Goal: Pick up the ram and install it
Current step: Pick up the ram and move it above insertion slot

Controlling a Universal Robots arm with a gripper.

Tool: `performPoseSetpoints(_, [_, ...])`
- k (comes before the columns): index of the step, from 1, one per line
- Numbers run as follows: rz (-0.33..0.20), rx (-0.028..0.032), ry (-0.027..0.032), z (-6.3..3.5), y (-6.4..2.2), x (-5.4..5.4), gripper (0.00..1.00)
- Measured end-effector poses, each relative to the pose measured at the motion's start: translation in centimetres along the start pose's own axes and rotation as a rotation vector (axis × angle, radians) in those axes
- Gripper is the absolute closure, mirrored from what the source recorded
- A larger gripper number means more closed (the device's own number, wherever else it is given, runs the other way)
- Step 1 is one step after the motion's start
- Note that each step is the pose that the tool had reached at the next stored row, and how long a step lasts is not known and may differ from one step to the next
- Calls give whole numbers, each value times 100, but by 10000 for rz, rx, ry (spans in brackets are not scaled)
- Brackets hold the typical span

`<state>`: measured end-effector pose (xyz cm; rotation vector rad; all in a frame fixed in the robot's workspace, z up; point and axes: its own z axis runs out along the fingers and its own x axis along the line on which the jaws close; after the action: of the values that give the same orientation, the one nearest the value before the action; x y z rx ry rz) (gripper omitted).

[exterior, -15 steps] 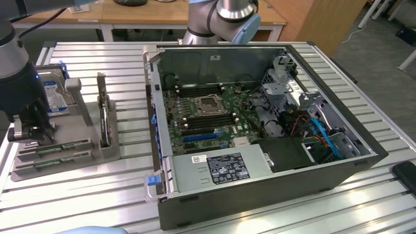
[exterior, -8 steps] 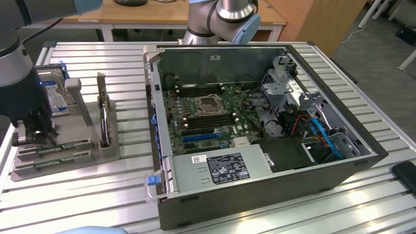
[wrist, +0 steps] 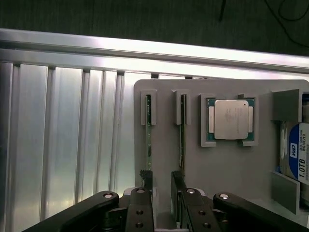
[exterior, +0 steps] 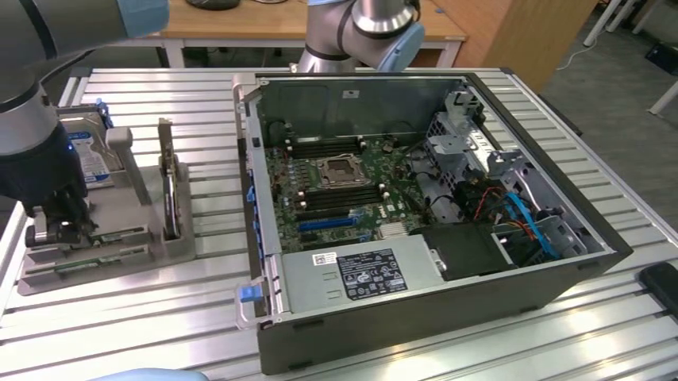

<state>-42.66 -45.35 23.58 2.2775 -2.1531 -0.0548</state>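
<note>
The gripper [wrist: 161, 186] hides one end of the ram [wrist: 148, 140], seemingly ungripped.

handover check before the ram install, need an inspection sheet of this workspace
surface: slatted aluminium table with a grey holder tray on it
job's things: two ram sticks on edge in tray slots; open computer case, motherboard exposed
clutter: processor, hard drive and expansion card in the tray
grippers: gripper open, over the ram sticks, holding nothing
cables: blue cables inside the case
surroundings: wooden desk beyond the table
</note>
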Motion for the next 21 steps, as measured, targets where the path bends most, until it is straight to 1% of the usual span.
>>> performPoseSetpoints(2, [1,0,0,77,24,8,70])
performPoseSetpoints(5, [0,1,-1,113,43,25,70])
performPoseSetpoints(11, [0,0,-1,160,61,93,70])
performPoseSetpoints(21, [0,1,-1,283,68,116,70])
